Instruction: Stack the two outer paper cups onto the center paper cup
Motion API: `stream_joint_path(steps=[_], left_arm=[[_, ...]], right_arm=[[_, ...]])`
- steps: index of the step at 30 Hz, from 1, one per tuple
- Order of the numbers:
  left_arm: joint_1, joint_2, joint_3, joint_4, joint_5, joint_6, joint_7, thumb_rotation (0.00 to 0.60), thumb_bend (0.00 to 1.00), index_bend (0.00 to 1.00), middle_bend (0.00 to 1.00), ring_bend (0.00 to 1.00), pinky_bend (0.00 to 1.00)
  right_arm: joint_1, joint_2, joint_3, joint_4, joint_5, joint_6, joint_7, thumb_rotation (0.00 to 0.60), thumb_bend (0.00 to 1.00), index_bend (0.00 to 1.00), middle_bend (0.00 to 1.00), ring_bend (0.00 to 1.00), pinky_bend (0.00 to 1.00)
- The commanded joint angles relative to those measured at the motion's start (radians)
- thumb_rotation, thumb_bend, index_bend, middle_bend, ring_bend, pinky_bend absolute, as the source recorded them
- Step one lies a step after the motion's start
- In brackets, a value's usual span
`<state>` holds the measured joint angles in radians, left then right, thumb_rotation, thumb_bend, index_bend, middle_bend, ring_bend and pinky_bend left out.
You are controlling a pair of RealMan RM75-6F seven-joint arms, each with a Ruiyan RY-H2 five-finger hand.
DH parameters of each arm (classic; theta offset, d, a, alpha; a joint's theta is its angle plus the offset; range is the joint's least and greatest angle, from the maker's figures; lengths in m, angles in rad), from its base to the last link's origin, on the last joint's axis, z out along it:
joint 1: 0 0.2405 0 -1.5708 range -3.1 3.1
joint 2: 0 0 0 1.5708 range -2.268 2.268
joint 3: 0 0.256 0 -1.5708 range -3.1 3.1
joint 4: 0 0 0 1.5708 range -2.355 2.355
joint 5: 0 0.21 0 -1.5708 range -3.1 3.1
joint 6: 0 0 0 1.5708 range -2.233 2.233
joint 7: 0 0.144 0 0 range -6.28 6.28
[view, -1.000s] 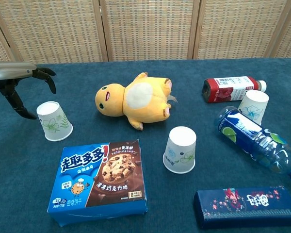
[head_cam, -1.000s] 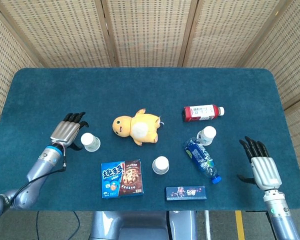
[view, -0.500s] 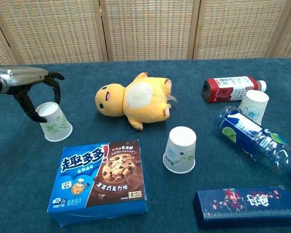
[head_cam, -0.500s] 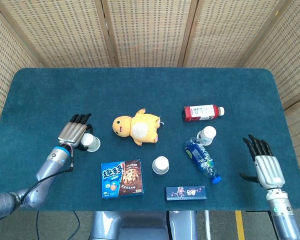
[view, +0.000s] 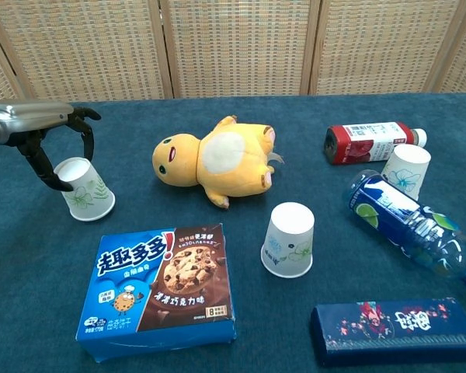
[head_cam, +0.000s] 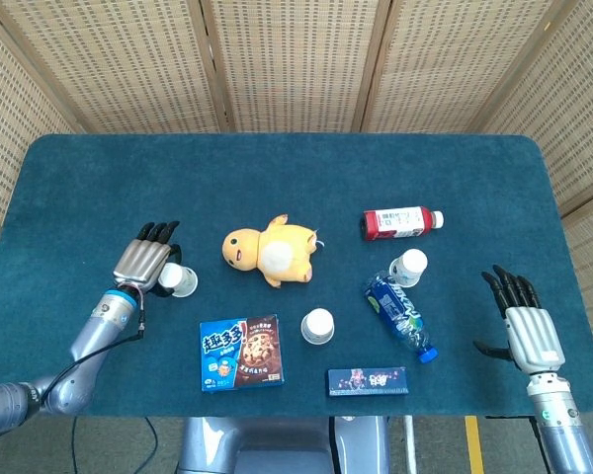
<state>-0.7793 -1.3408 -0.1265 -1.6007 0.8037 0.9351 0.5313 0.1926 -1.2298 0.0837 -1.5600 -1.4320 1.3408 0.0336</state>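
Observation:
Three white paper cups stand on the blue table. The left cup (view: 84,190) (head_cam: 182,280) leans toward my left hand (view: 40,130) (head_cam: 146,260), which grips it near its upturned base, thumb on one side and fingers curled over the other; its rim still touches the table. The center cup (view: 288,240) (head_cam: 317,326) stands upside down in front of the plush. The right cup (view: 405,172) (head_cam: 409,267) stands upside down between two bottles. My right hand (head_cam: 528,333) hovers open near the right front edge, away from all cups; the chest view does not show it.
A yellow plush duck (view: 211,159) lies mid-table. A cookie box (view: 160,287) lies front left, just below the left cup. A red bottle (view: 369,142) and a blue bottle (view: 412,225) flank the right cup. A dark flat box (view: 400,331) lies front right.
My left hand moved right to the left cup and closed on its upturned base, and the cup tipped toward it. My right hand drifted slightly to the right.

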Motion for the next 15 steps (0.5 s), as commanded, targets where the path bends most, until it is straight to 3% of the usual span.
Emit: stream_joint_path(steps=[1, 15], left_arm=[[0.006, 0.02, -0.006, -0.025, 0.018, 0.012, -0.017, 0.6, 0.23, 0.51, 0.0, 0.0, 0.0], [0.027, 0.227, -0.097, -0.352, 0.253, 0.054, -0.212, 0.6, 0.23, 0.51, 0.0, 0.0, 0.0]], right_arm=[[0.0, 0.0, 0.0, 0.0, 0.001, 0.0, -0.001, 0.6, 0.07, 0.0, 0.0, 0.0, 0.0], [0.0, 0.001, 0.0, -0.005, -0.001, 0.002, -0.002, 0.6, 0.07, 0.0, 0.0, 0.0, 0.0]])
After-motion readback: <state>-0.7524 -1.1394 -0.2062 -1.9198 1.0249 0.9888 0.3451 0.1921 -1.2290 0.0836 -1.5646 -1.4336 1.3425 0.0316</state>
